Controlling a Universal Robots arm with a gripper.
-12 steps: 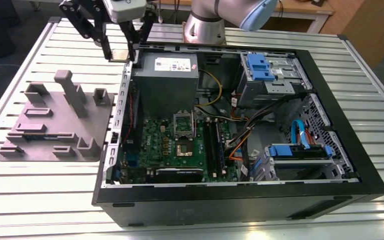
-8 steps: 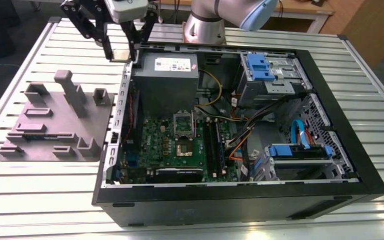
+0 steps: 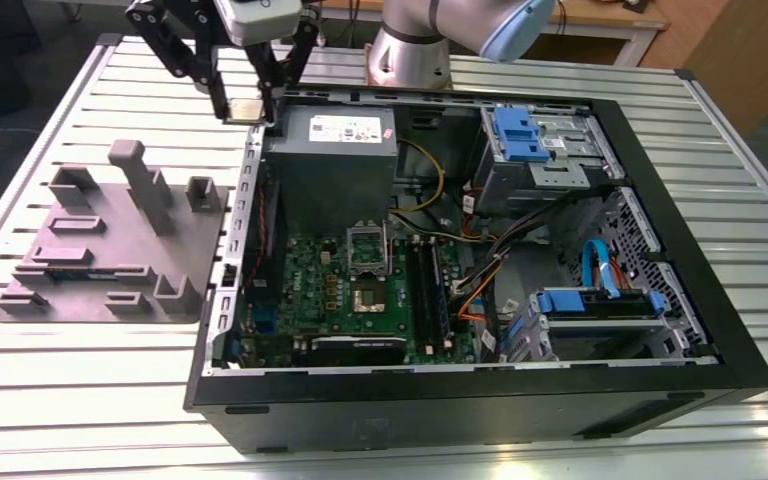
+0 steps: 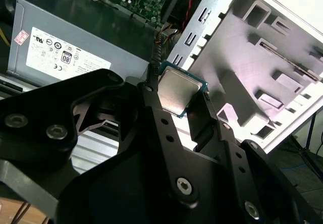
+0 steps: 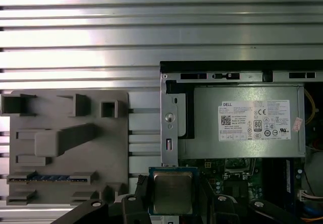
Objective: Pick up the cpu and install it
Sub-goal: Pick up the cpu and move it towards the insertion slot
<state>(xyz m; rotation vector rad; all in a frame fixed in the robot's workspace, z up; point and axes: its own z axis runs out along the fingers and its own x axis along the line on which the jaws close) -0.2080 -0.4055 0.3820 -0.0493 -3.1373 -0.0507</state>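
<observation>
In the exterior view, one arm [image 3: 440, 38] reaches in from the far side of one slatted metal table [image 3: 758, 260]. Its single gripper [image 3: 241, 113] hangs above the far corner of one open computer case [image 3: 491, 405], on the exterior view's left. Its two black fingers are closed narrowly on the one cpu [image 3: 240, 107]. The chip is off the table, just beside one grey power supply box [image 3: 331, 160]. Inside the case lies one green motherboard [image 3: 317, 270] with one socket [image 3: 367, 296] near its middle, well apart from the chip. Two blue drive brackets show, one at the far end [image 3: 518, 132] and one nearer [image 3: 600, 300]. One grey moulded tray [image 3: 97, 265] with upright posts sits on the table at the exterior view's left of the case.

In the second wrist view, the cpu [image 4: 177, 90] shows its silver top and thin rim, tilted. It is pinched at two opposite edges between the fingers [image 4: 151, 110] of the gripper [image 4: 180, 103]. Beyond it lie the power supply box [image 4: 75, 32] with its white label and the tray [image 4: 267, 62].

In the first wrist view, the cpu [image 5: 172, 191] sits flat between the two arms of the gripper [image 5: 173, 200], one finger [image 5: 140, 192] touching each side. Below it run the case wall [image 5: 169, 113] and the motherboard's edge. The tray [image 5: 108, 148] lies to one side, the power supply box [image 5: 207, 128] with one white label [image 5: 254, 120] to the other, and the table slats [image 5: 151, 27] beyond.
</observation>
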